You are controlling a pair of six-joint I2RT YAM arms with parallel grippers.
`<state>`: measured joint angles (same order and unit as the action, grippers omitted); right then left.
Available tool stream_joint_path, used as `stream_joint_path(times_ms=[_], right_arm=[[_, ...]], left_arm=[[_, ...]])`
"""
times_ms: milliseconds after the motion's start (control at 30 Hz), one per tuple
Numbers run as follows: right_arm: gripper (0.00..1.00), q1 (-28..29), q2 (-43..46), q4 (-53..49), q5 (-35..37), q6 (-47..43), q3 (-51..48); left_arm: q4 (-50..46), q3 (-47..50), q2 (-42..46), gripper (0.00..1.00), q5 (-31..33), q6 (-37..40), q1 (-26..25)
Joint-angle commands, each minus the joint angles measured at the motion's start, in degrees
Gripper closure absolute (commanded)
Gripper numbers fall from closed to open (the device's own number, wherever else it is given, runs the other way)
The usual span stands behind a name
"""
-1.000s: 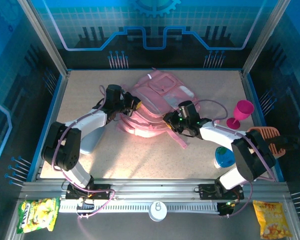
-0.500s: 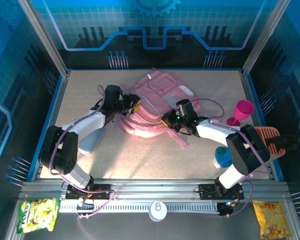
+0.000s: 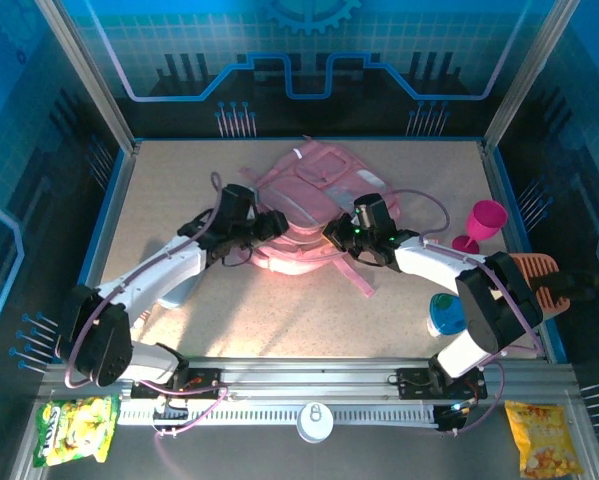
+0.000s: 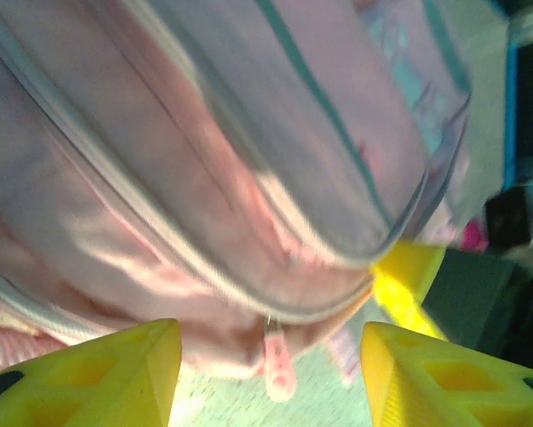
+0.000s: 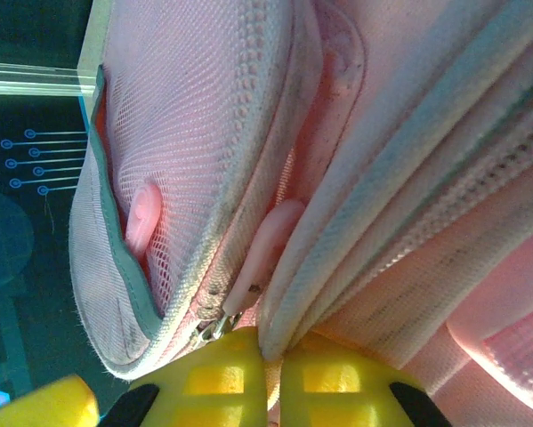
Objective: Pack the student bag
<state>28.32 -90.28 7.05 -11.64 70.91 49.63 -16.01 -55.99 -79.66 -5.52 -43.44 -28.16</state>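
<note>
At the bag's left edge the left hand (image 3: 266, 225) is moving, released, its yellow fingers (image 4: 115, 369) spread either side of a pink zip pull (image 4: 278, 366); it was clenched a second ago, so it is letting go there. The bag (image 3: 314, 190) is lying flat mid-bench (image 3: 179, 180), between the two hands. At the bag's right edge the right hand (image 3: 337, 232) is clenching a seam beside a zip slider (image 5: 214, 327), having closed from part open. The hold is probably passing over so a pocket can be opened.
</note>
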Motion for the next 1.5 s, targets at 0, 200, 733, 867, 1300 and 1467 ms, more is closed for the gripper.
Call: stream_joint_path(times_ms=[0,200,733,867,1300,1467], right_arm=[[0.91,-1.2,2.1,4.7,-0.6,-1.5,2.7],[0.91,-1.4,2.4,4.5,-0.8,-1.7,2.9],[0.91,-1.7,2.7,4.7,-0.9,-1.7,2.5],[0.91,-1.8,2.7,4.6,-0.8,-1.7,2.3],[0.90,-2.4,2.9,4.4,-0.5,-1.6,1.7],[0.90,-3.1,3.4,3.3,0.1,-2.6,1.2]], left_arm=[[-6.2,-2.3,-1.1,0.45,3.9,8.1,-3.8],[-11.1,-7.2,-7.0,0.51,9.0,11.6,-9.8],[-19.8,-17.6,-18.0,0.65,18.6,14.4,-13.8],[-20.2,-17.7,-19.2,0.69,18.6,14.4,-14.0],[-19.2,-18.0,-18.9,0.93,17.0,17.9,-14.0],[-18.8,-17.1,-17.6,1.00,16.3,18.5,-13.1]])
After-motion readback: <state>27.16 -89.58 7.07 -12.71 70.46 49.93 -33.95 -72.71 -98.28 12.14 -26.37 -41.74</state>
